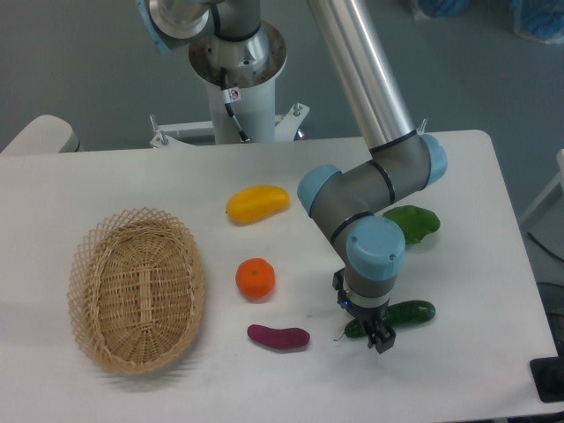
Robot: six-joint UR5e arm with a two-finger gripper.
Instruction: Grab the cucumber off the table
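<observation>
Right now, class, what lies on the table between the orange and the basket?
Nothing: in the fixed camera view, only bare white table shows between the orange and the basket.

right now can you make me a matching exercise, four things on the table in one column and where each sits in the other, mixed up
Things:
1. cucumber
2. orange
3. wicker basket
4. yellow vegetable

Places:
A. far left of the table, empty
B. under the claw, near the front edge
C. just behind the purple vegetable
D. farthest back, nearest the robot's base

Pairs: 1-B, 2-C, 3-A, 4-D
</observation>
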